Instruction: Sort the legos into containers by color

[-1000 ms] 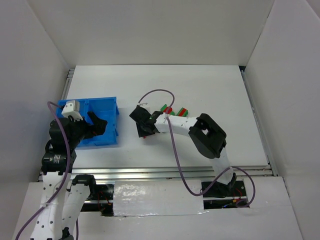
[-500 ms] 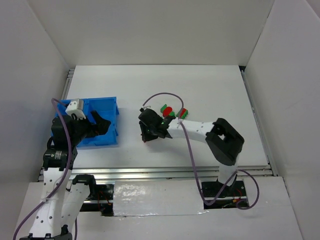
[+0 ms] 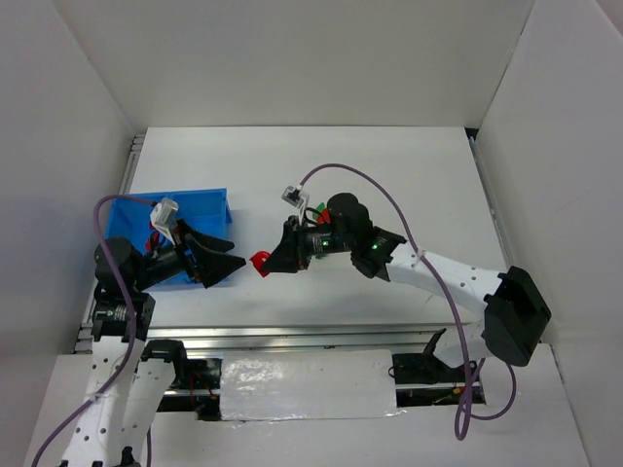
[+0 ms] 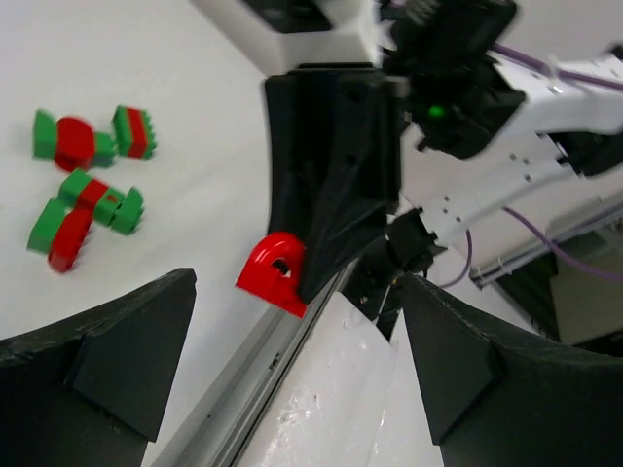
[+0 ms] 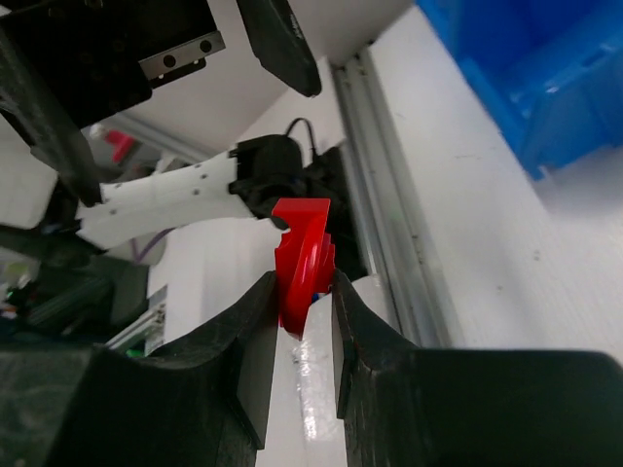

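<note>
A single red lego point(image 3: 260, 262) is pinched between the fingers of the right gripper point(image 3: 271, 261), which is clamped tight on it though much of it sticks out past the tips; the right wrist view shows it point(image 5: 302, 248) standing on edge between the two black pads point(image 5: 255, 326). It sits toward the near edge of the bench point(image 3: 409, 175), left of the middle and just off the near right corner of the blue bin point(image 3: 200, 202), and it looks to be held above the surface rather than resting on it. Facing it from the left is the left gripper point(image 3: 230, 259), its jaws spread wide and holding nothing, the brick a little apart from its tips. From the left wrist camera the brick point(image 4: 275, 272) shows beneath the dark bulk of the right gripper point(image 4: 310, 277), framed by the two splayed fingers point(image 4: 127, 350). The bin lies against the left edge of the bench, and the left arm covers most of it, so I cannot make out what lies in either compartment. Further in, near the centre of the bench, the other legos point(image 4: 83, 185) lie loose on the white top, a small huddle of joined red-and-green pieces; from above they point(image 3: 317, 208) are mostly hidden behind the right arm. A purple cable point(image 3: 382, 191) loops over that arm.
</note>
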You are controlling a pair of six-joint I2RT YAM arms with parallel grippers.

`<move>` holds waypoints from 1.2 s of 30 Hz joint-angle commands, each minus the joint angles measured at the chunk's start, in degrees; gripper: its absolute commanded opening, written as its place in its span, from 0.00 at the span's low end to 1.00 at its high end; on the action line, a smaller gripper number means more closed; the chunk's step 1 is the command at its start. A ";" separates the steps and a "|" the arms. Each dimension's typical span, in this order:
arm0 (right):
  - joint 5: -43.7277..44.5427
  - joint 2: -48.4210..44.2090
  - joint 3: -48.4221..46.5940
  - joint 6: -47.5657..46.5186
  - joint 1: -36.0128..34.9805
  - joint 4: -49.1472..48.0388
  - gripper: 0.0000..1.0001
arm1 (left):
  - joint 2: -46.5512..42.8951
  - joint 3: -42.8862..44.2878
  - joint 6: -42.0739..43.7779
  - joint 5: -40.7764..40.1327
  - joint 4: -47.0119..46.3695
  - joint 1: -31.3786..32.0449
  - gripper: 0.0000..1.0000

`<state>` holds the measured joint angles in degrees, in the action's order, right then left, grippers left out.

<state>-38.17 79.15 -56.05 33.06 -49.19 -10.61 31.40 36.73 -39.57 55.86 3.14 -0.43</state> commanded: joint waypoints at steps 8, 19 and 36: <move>-10.87 -3.92 2.71 5.35 -0.03 -17.42 0.19 | -0.46 1.85 -3.06 7.51 -7.18 1.74 0.98; -11.05 -1.90 1.30 7.64 -0.12 -20.68 0.20 | -0.11 -0.78 -6.57 7.78 -12.89 2.89 0.91; -10.08 1.09 -2.31 7.55 -1.00 -19.80 0.19 | 1.83 -1.57 -7.54 5.14 -16.06 6.67 0.60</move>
<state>-48.25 80.09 -55.33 40.86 -49.65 -27.79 33.28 35.20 -46.96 61.39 -9.47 5.80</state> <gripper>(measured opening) 0.317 0.608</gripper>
